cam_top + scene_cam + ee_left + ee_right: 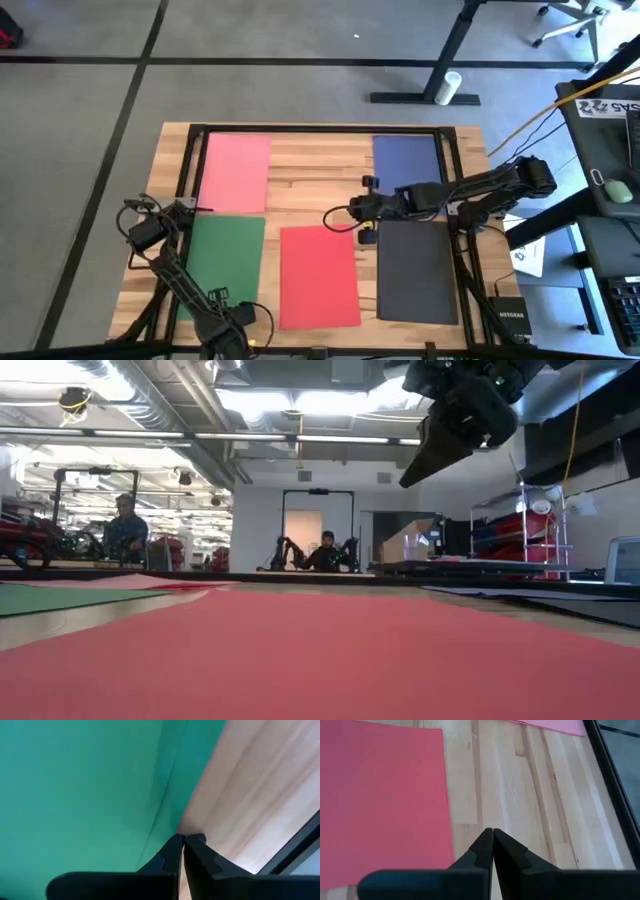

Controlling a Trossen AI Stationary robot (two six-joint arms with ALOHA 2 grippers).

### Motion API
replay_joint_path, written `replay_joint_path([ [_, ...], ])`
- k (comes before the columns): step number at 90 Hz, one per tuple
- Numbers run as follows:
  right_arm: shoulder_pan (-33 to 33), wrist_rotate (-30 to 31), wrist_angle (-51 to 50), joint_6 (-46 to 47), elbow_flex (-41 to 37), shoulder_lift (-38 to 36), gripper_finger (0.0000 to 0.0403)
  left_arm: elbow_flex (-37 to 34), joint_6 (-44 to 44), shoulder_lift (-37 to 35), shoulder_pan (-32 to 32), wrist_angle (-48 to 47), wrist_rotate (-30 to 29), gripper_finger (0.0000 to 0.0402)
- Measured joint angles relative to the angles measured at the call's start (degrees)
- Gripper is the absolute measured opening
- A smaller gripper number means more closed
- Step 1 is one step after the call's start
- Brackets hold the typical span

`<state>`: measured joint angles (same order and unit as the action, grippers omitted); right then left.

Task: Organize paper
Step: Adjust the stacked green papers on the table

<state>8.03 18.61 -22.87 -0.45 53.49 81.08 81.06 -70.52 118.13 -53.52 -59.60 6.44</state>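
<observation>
Five sheets of paper lie flat on the wooden table: pink (235, 172) far left, navy blue (407, 160) far right, green (222, 262) near left, red (318, 275) near middle, dark grey (417, 270) near right. My left gripper (182, 840) is shut, low at the green sheet's (85, 790) near edge. My right gripper (492, 834) is shut and raised above bare wood between the red sheet (380, 795) and the pink sheet (550, 724); in the low view it (425, 465) hangs high over the table. My left gripper has its shut fingertips (175, 845) right at the green sheet's edge (172, 827), where green meets bare wood. Whether they touch or pinch that edge, I cannot tell.
A black frame rail (320, 128) runs around the tabletop's far and side edges. A desk with a mouse (618, 188) stands at the right, a small box (510, 318) off the near right corner. Seated people (125, 525) show in the room beyond.
</observation>
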Motion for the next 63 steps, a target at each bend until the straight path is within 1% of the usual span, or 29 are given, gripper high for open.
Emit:
replay_joint_path([
  [63, 0.0, 0.0, 0.0, 0.1, 0.0, 0.0, 0.0000, -0.1, 0.1, 0.1, 0.2, -1.7, -2.2, 0.0000],
])
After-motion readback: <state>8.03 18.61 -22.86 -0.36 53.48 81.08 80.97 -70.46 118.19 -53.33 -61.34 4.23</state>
